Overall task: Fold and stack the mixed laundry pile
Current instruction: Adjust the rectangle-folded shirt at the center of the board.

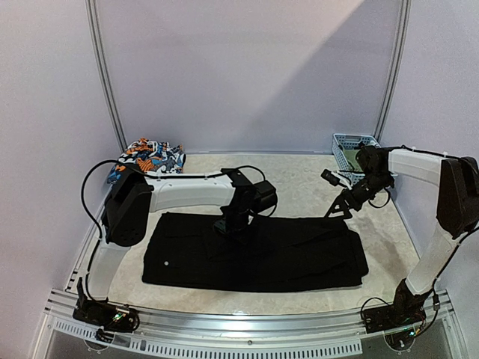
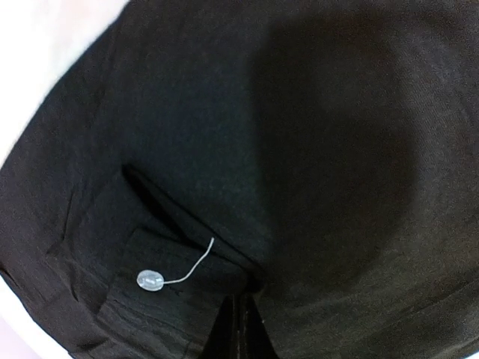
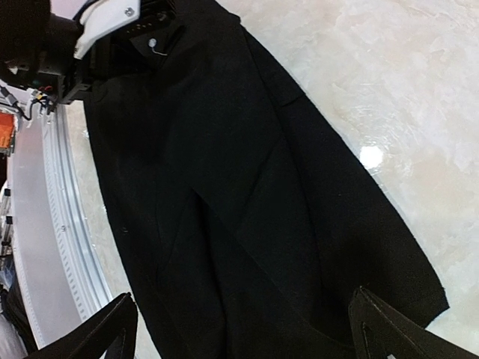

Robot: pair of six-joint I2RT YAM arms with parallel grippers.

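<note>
One pair of trousers [image 1: 254,258] lies flat on the bench [image 1: 299,183], long axis left to right, with the left pincer [image 1: 232,226] pinched shut on the cloth inside its far edge near mid-length and the right pincer [image 3: 243,329] hanging wide open, empty, over the far right corner.

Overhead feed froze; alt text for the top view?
Black trousers lie flat on the table, the left fingers closed on the cloth inside their far edge. The right fingers hang open by their right end; a basket and printed clothes sit behind.
</note>
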